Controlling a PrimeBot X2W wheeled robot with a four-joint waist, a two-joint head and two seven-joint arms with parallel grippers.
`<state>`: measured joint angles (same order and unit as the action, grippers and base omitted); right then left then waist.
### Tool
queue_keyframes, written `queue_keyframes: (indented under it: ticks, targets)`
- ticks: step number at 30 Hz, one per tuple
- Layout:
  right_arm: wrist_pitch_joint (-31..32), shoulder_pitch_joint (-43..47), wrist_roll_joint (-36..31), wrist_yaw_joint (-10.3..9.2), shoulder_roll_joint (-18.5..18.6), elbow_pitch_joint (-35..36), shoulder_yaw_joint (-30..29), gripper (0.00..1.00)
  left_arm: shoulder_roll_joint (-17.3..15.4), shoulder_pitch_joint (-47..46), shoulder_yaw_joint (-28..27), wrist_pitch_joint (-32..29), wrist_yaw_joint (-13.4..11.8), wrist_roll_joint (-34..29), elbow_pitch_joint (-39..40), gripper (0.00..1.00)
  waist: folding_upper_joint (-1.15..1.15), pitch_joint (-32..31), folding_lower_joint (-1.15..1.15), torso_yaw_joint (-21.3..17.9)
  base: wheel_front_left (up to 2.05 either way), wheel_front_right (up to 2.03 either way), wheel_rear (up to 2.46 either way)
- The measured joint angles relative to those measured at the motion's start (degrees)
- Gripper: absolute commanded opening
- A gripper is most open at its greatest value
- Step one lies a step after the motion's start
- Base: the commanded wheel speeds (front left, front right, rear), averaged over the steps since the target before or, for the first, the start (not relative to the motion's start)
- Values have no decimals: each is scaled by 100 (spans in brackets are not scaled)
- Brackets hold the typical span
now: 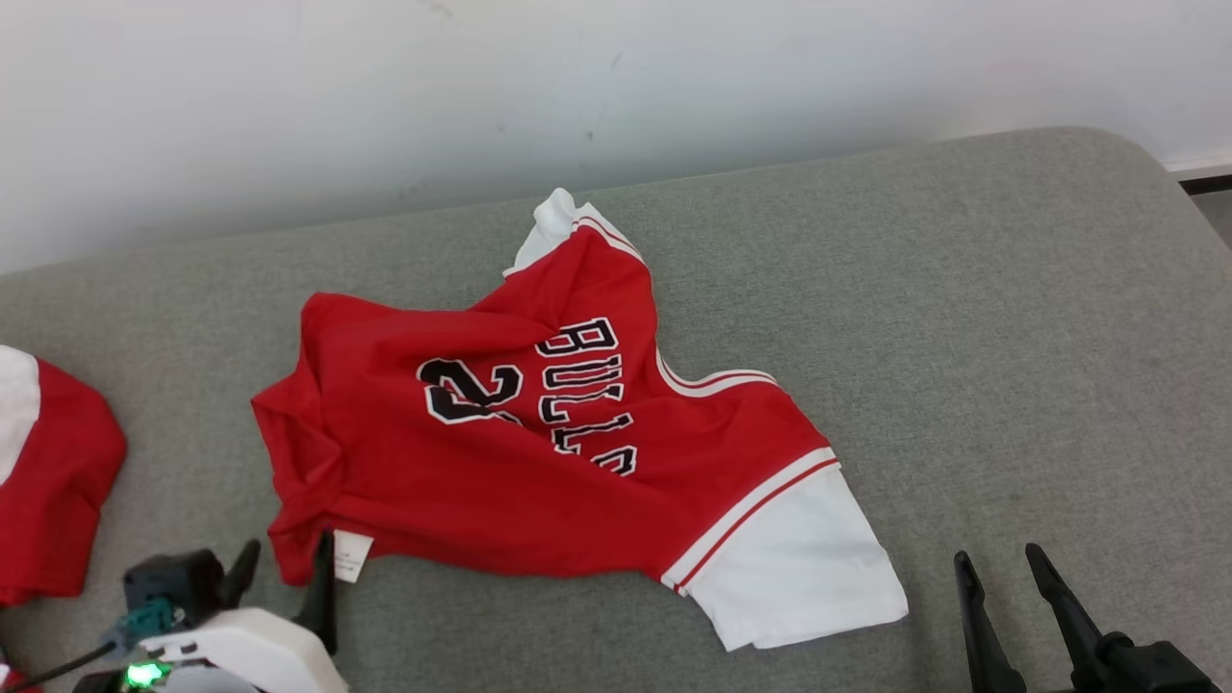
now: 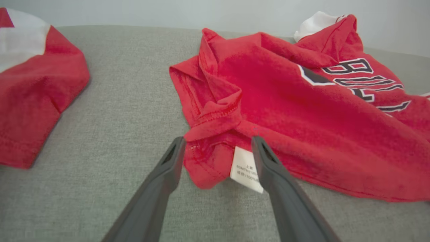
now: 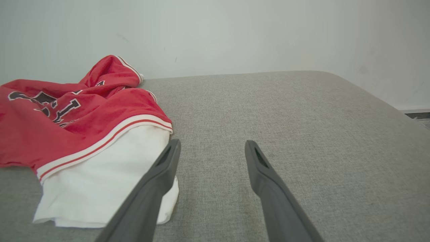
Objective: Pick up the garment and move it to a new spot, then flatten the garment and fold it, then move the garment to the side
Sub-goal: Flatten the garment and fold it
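The garment (image 1: 539,452) is a red jersey with black lettering and white sleeves. It lies crumpled on the grey cushion (image 1: 962,337). My left gripper (image 1: 289,546) stands open at its near left corner. In the left wrist view the left gripper (image 2: 218,139) has its fingers on either side of the bunched hem of the garment (image 2: 302,134) and its white label (image 2: 245,169), without pinching them. My right gripper (image 1: 998,555) is open over bare cushion, just right of the white sleeve (image 1: 799,568). The right wrist view shows the right gripper (image 3: 212,143) beside the garment (image 3: 50,127).
A second red and white piece of clothing (image 1: 48,481) lies at the cushion's left end, apart from the jersey, and shows in the left wrist view too (image 2: 30,94). A pale wall (image 1: 616,87) runs behind. The cushion's rounded right end (image 1: 1179,207) drops off near a dark floor strip.
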<state>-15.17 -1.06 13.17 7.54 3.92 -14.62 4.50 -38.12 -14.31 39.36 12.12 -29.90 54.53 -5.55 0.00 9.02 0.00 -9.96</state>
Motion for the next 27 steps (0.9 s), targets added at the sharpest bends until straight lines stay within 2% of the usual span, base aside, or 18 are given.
queue_keyframes:
  ticks: [4, 11, 12, 15, 16, 17, 18, 19, 20, 22, 27]
  targets:
    - [0, -2, 1, 0, 43, 3, 27, 100, 23, 145, 116, -134, 20, 64, -82, 100, 0, 35, 0, 33, 0, 0, 0]
    - [0, -42, 3, 0, 76, 0, 76, 100, 148, -68, 164, -198, 271, 108, -586, 100, 0, 130, 0, 21, 0, 0, 0]
    - [0, -51, 3, 0, 82, 0, 78, 100, 192, -131, 141, -208, 328, 127, -655, 96, 0, 141, 0, 14, 0, 0, 0]
    - [0, -66, 10, 0, 92, 1, 81, 100, 308, -253, 222, -321, 495, 154, -961, 65, 0, 170, 0, -13, 0, 0, 0]
    - [0, -68, 10, 0, 91, 1, 88, 100, 341, -290, 230, -331, 538, 171, -1078, 45, 0, 178, 0, -24, 0, 0, 0]
    - [0, -74, 11, 0, 89, 0, 89, 100, 354, -340, 248, -345, 578, 176, -1173, 39, 0, 185, 0, -34, 0, 0, 0]
    - [0, -75, 11, 0, 88, 0, 87, 100, 377, -380, 221, -323, 636, 191, -1258, 26, 0, 189, 0, -44, 0, 0, 0]
    - [0, -76, 10, 0, 88, -2, 87, 100, 420, -409, 190, -283, 681, 242, -1317, 4, 0, 187, 0, -52, 0, 0, 0]
    - [0, -76, 11, 0, 85, -3, 79, 100, 454, -424, 188, -244, 710, 259, -1352, 0, 0, 179, 0, -57, 0, 0, 0]
    - [0, -70, 10, 0, 86, -4, 55, 100, 466, -421, 179, -149, 769, 257, -1372, 0, 0, 162, 0, -55, 0, 0, 0]
    - [0, 43, 0, 0, 87, -2, -42, 100, 333, -248, 266, 4, 701, 31, -949, 0, 0, 85, 0, 35, 0, 0, 0]
